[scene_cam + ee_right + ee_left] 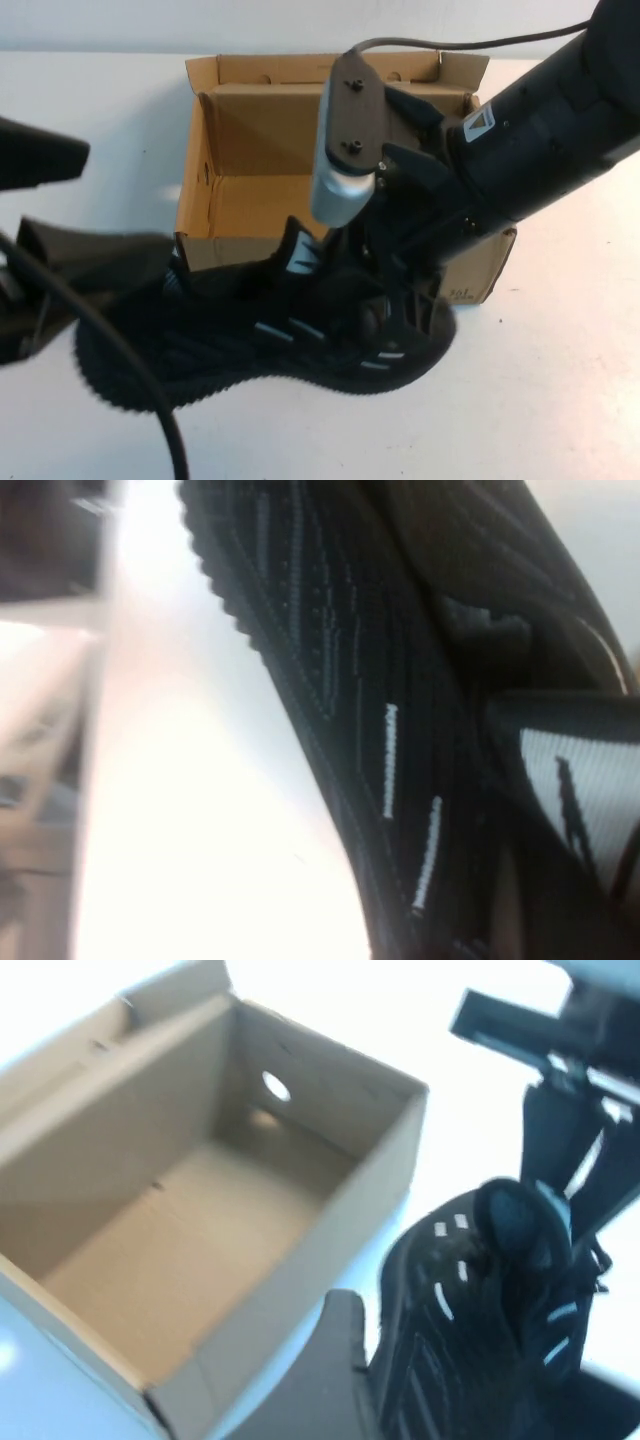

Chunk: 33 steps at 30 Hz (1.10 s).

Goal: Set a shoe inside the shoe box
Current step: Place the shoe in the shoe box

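The black mesh-knit shoe with white dash marks hangs lengthwise just in front of the open brown shoe box, toe to the right. My right gripper reaches down from the upper right and is shut on the shoe at its collar, by the white tongue label. My left gripper is at the heel end; in the left wrist view the shoe sits between its fingers. The box is empty inside. The shoe is off the table.
The box's flap lid stands open at the back. A black cable runs across the front left. White table lies to the right and in front of the shoe.
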### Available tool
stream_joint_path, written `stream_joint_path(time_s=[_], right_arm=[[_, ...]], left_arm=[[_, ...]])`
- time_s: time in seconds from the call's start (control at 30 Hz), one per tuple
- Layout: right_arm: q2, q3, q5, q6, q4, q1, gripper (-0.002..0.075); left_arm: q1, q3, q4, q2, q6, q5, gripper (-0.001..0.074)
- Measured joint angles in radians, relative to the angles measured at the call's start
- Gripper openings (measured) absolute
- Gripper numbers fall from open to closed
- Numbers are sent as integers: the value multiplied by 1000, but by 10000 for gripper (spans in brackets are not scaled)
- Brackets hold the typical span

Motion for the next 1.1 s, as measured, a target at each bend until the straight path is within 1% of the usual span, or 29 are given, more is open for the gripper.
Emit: stream_joint_path(time_s=[0.1,0.2,0.23,0.27,0.33,0.37,0.43,0.47,0.5,0.57,0.67,0.83,0.97,1.1], right_arm=[[0,0,-27,68,-95,0,25],[1,-7,-37,94,-132,0,24],[2,-16,-37,102,-142,0,24],[5,-28,-35,113,-151,0,24],[11,-58,-35,137,-172,0,24],[15,-76,-35,150,-186,-2,24],[25,-110,-35,164,-205,-18,23],[32,-127,-35,169,-210,-31,22],[41,-144,-35,169,-214,-46,22],[61,-171,-35,170,-218,-75,22],[103,-215,-33,171,-221,-118,22],[196,-331,-7,171,-224,-150,22],[300,-498,55,171,-246,-150,22],[401,-652,95,164,-308,-150,22]], left_arm=[[0,0,6,0,-30,-93,669],[0,0,30,0,-74,-163,666],[0,0,46,0,-92,-175,656],[0,0,74,0,-121,-187,627],[0,0,138,0,-187,-195,519],[0,0,177,0,-218,-195,431],[0,0,248,0,-259,-192,218],[0,0,276,0,-273,-186,144],[0,0,295,0,-284,-176,94],[0,0,312,0,-292,-155,43],[0,18,319,0,-301,-120,13],[0,122,312,0,-303,-119,1],[0,223,242,0,-299,-190,1],[0,298,137,0,-289,-283,0]])
